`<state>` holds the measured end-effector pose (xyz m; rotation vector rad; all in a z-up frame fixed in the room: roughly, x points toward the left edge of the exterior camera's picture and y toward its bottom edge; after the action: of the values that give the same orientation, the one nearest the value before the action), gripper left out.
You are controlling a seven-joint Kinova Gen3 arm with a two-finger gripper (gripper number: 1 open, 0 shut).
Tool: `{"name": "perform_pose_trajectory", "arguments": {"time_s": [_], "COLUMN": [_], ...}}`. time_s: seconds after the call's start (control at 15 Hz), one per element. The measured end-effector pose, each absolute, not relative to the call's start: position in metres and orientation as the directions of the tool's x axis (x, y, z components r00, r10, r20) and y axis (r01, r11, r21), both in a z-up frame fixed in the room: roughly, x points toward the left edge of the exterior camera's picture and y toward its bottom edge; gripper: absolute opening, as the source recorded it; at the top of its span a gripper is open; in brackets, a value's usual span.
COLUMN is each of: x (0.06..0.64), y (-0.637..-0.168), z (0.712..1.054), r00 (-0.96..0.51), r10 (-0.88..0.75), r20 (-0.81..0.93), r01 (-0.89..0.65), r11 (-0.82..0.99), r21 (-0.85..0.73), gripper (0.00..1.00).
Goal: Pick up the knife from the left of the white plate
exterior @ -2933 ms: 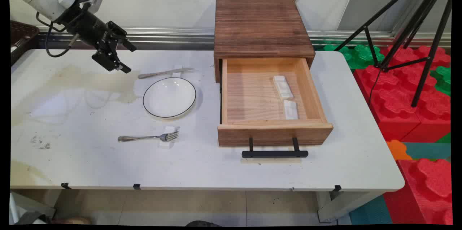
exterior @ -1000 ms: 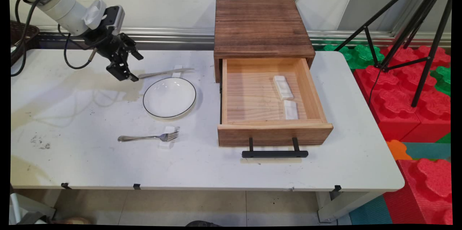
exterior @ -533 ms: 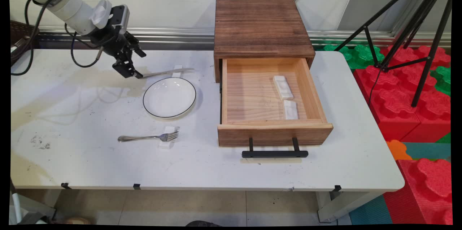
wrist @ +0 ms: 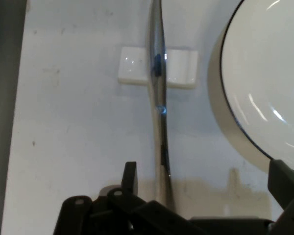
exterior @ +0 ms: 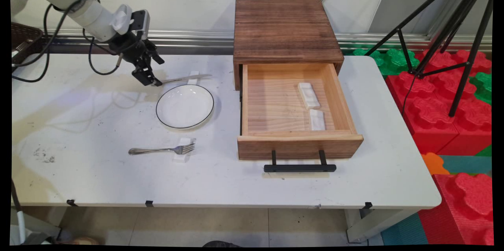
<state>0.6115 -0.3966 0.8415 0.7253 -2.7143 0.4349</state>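
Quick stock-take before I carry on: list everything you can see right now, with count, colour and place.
knife: 1, silver, behind the plate, blade across a white rest
plate: 1, white with dark rim, left of the drawer
fork: 1, silver, near side, tines on a white rest
drawer box: 1, brown wood, drawer pulled open
rests in drawer: 2, white
table: 1, white
claw: 1, black, open, over the knife's handle end

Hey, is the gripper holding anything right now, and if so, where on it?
Nothing held: the open gripper straddles the knife handle, fingers apart.
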Motion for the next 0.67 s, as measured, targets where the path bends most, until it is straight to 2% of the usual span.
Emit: {"name": "perform_pose_trajectory", "arguments": {"time_s": [0.67], "x": [0.613], "y": [-0.427], "z": [0.815], "r00": [-0.820], "r10": [-0.460], "r20": [0.340], "r01": [-0.542], "r11": [0.815], "r21": [-0.206], "gripper": [1.00]}}
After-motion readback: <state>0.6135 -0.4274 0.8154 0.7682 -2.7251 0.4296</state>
